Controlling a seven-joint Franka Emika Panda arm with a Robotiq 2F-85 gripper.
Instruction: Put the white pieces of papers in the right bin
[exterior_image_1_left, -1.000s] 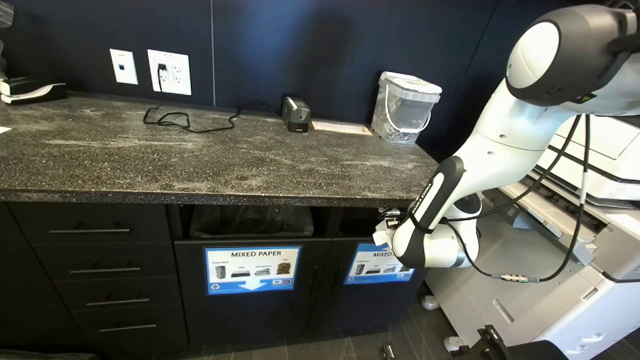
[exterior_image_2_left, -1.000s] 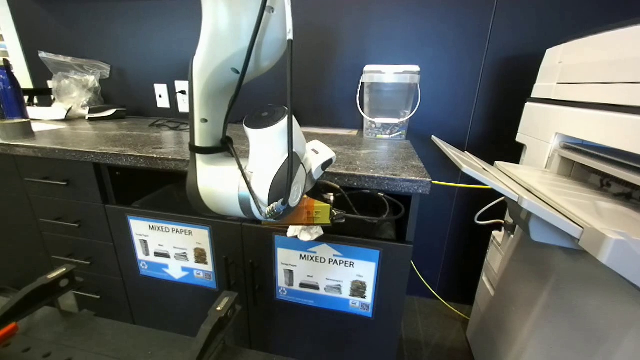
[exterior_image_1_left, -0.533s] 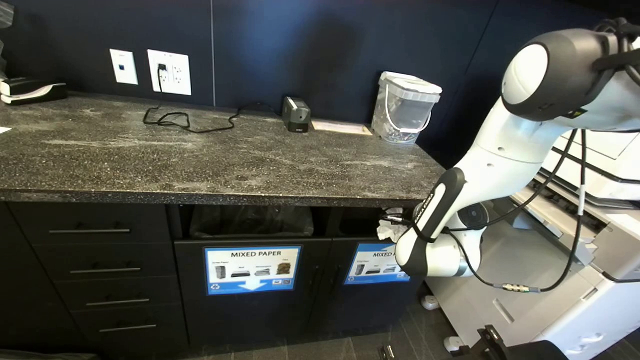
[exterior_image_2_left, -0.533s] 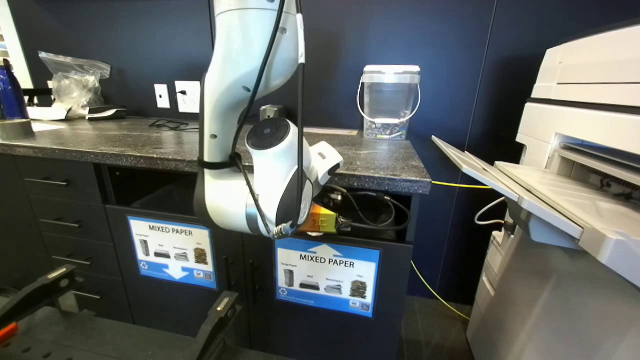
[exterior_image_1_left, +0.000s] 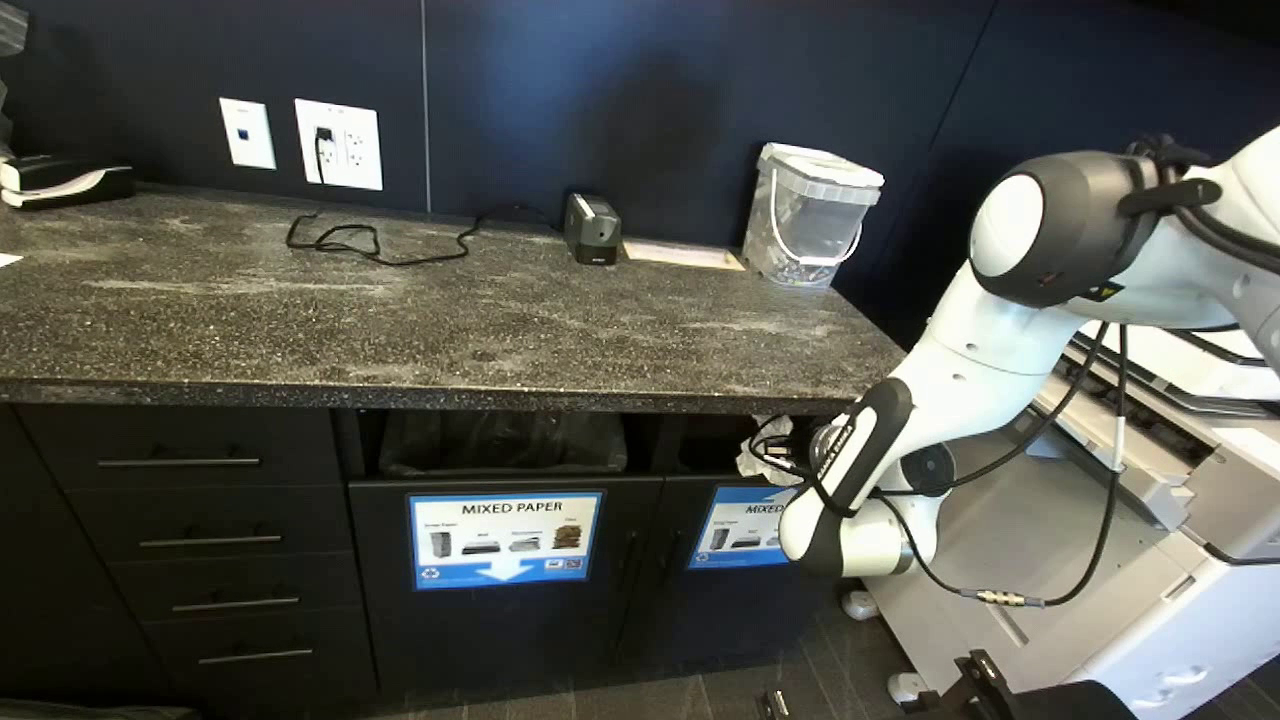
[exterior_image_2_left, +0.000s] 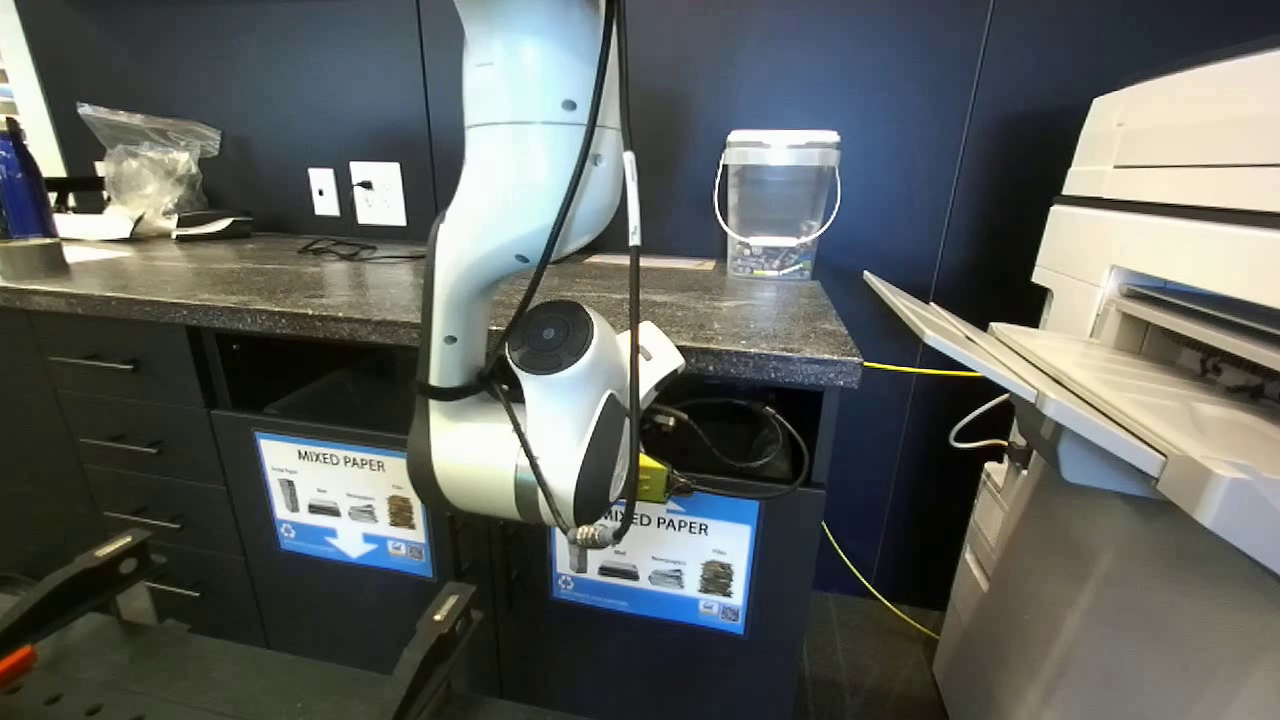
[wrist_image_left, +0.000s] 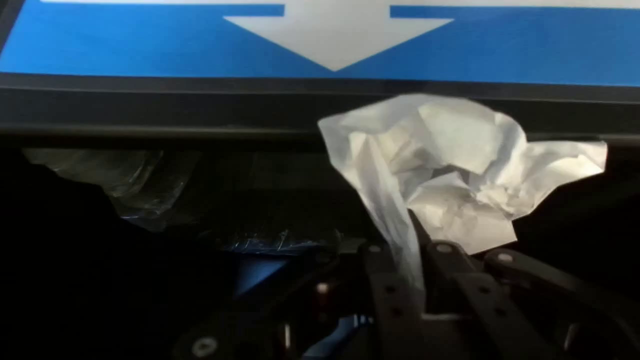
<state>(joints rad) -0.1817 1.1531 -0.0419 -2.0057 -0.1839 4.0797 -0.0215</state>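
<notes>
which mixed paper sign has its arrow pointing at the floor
The sign beside the drawers; the other sign, nearer the printer, has its arrow pointing up toward the slot.

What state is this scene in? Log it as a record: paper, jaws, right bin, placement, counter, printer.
Paper: one crumpled white scrap
Jaws: closed on the paper
Right bin: dark front, open slot, MIXED PAPER sign partly hidden by the arm
Placement: paper at the slot, not yet released; how far in, unclear
Counter: lidded clear bucket, black cord
Printer: right of the bin in both exterior views
</notes>
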